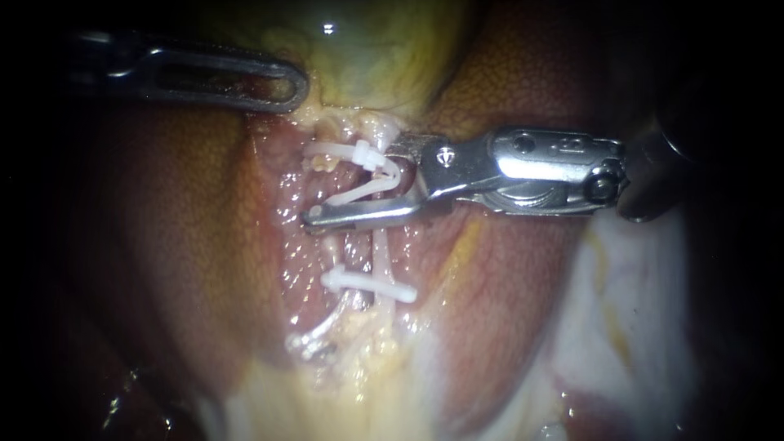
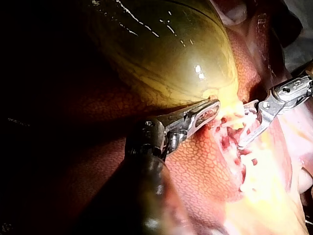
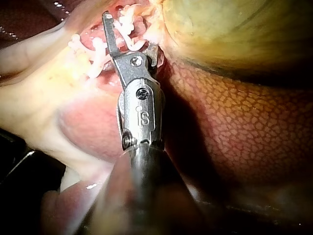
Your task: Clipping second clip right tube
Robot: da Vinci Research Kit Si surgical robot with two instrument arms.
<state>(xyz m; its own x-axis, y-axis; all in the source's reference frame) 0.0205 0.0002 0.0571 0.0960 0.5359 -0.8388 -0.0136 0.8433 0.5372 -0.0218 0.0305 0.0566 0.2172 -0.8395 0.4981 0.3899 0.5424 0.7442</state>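
My right instrument (image 1: 351, 181) comes in from the right. Its jaws stand wide apart, carrying a white clip (image 1: 367, 189) whose legs spread in a V between them. The clip straddles the pale right tube (image 1: 381, 253), just below the gallbladder (image 1: 376, 57). The right wrist view shows the same jaws (image 3: 131, 32), one long and one short, among white clip parts. My left instrument (image 1: 294, 86) reaches in at the upper left with its jaws closed on the gallbladder's lower edge. The left wrist view shows that grip (image 2: 212, 107) under the green gallbladder (image 2: 166, 54).
A closed white clip (image 1: 369, 285) crosses the tubes lower down, and another pale clip (image 1: 309, 343) sits at the bottom left of the dissected bed. Liver (image 1: 171, 212) flanks both sides. Pale fatty tissue (image 1: 637, 310) lies to the lower right.
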